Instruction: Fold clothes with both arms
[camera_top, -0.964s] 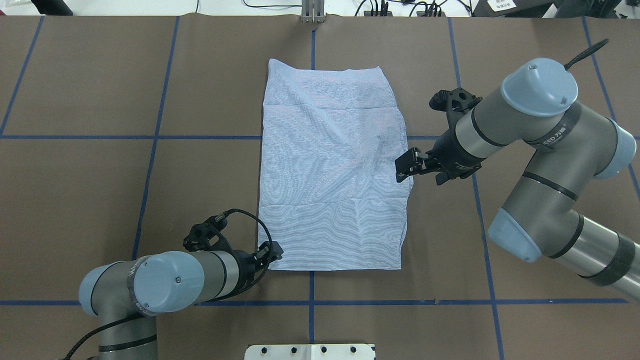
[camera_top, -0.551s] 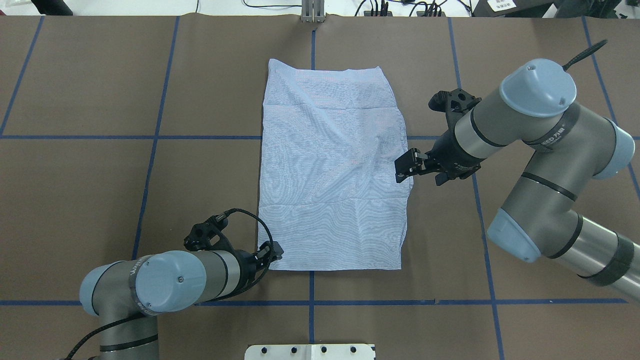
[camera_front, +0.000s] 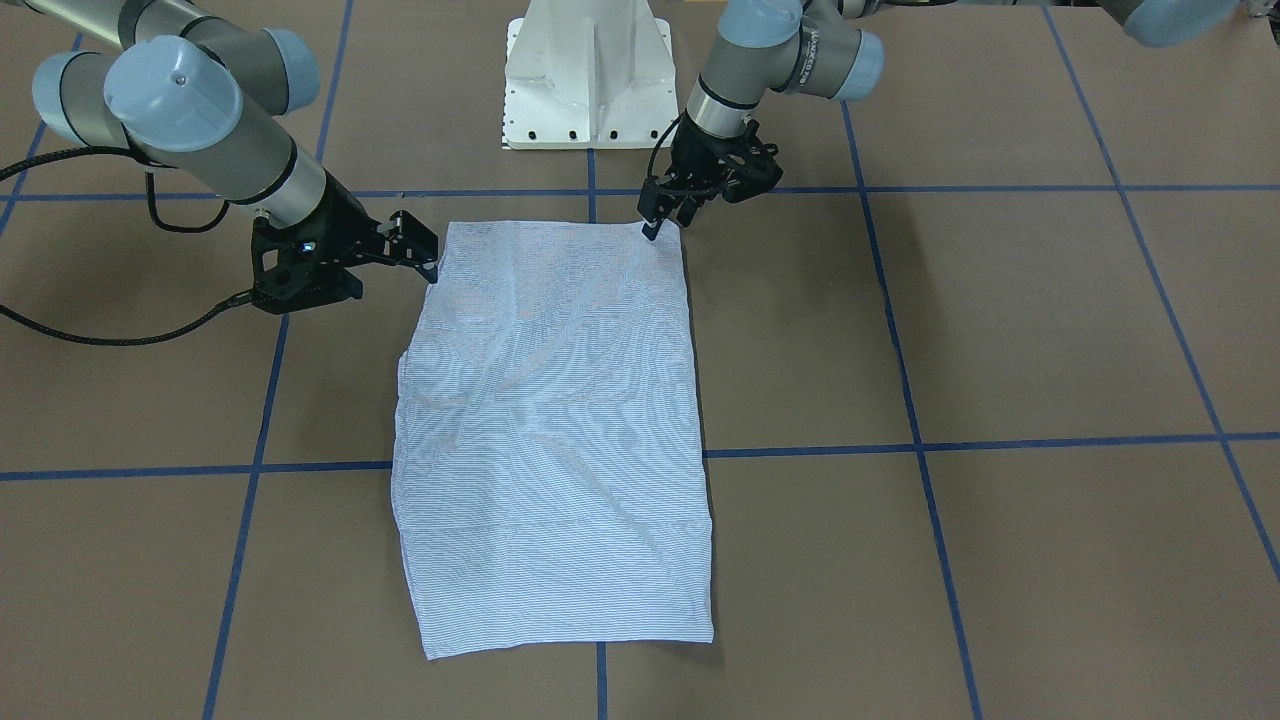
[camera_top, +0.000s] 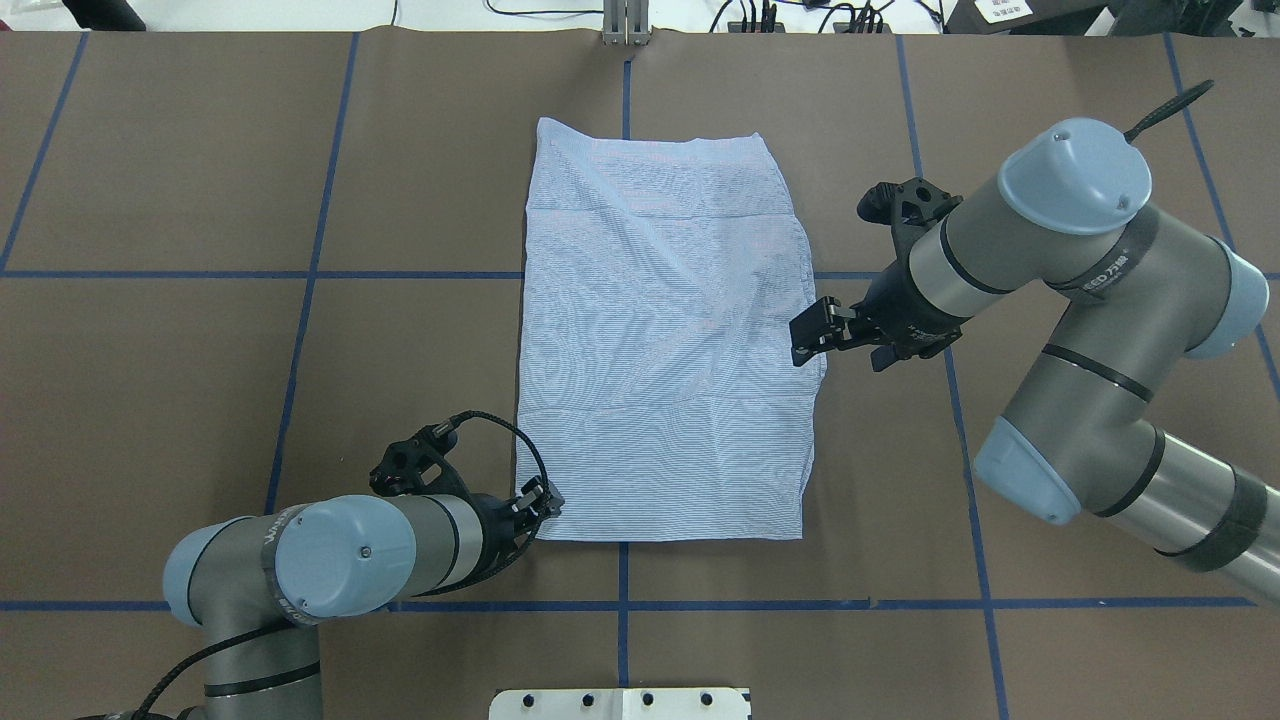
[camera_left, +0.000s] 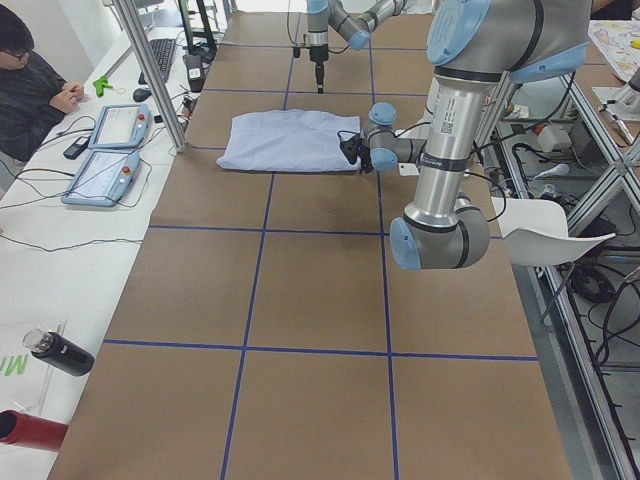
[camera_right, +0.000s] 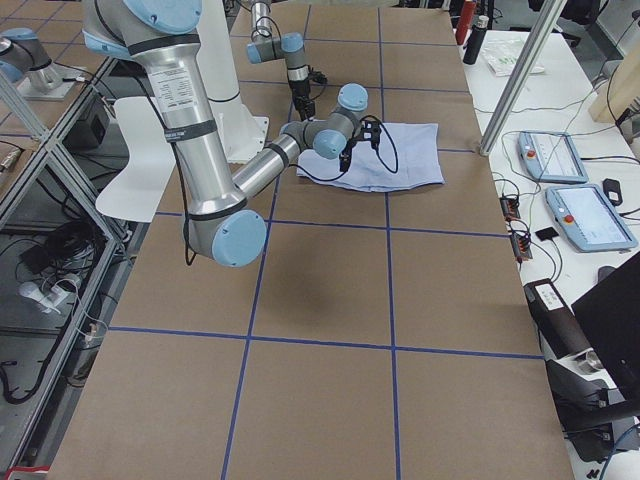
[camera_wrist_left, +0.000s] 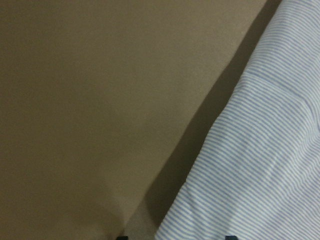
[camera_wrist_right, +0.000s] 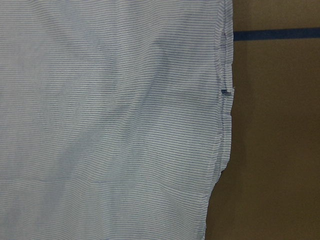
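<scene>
Two open grippers at the edges of one folded shirt

One striped shirt (camera_top: 660, 340) lies on the brown table (camera_top: 150, 380). It is folded into a long rectangle, and its long sides run away from the robot. The cloth is flat, with some soft wrinkles across the middle and a fold line near each short end. Blue tape lines (camera_top: 310, 300) on the table pass under the shirt.

The left gripper (camera_top: 545, 498) is at the shirt's corner nearest to the robot, on the robot's left side. It is low, close to the table, and it points at this corner. In the left wrist view two dark fingertips (camera_wrist_left: 229, 237) show at the bottom border, well apart, so the jaws stand open. The shirt's edge runs up between them, with its shadow on the table beside it. Whether a finger touches the cloth, I cannot tell.

The right gripper (camera_top: 808, 333) is at the shirt's right long side, about halfway along it. Its two fingers are spread and hold nothing. The right wrist view looks down on the striped cloth and its hemmed edge, so this gripper hangs over the shirt and is not on it.
</scene>
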